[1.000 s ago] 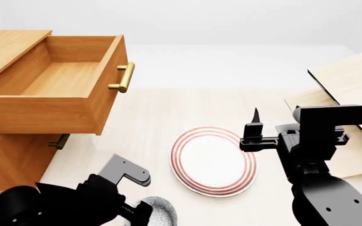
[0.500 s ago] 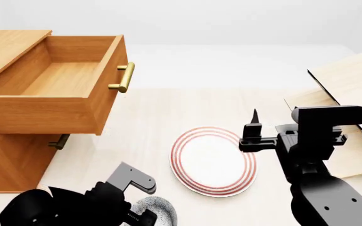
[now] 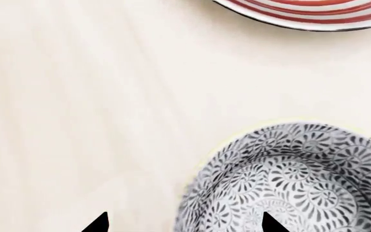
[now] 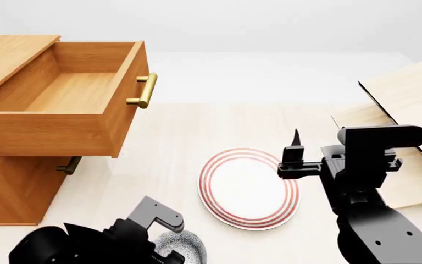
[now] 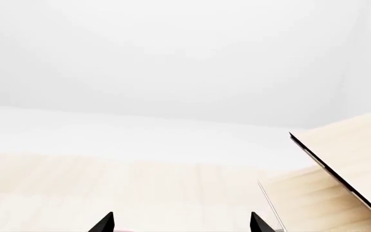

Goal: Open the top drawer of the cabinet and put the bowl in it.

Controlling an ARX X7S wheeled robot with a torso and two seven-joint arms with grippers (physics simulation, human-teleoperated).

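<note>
Over bowl — left end effector.

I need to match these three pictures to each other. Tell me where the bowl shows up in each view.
Head view: the bowl sits at the bottom edge, left of centre, partly hidden by the left arm.
Left wrist view: the bowl fills the lower right, patterned inside showing, one fingertip of the left hand over it.
Right wrist view: not in it.
Shared landmark: the red-ringed plate, also at the left wrist picture's top edge.
</note>
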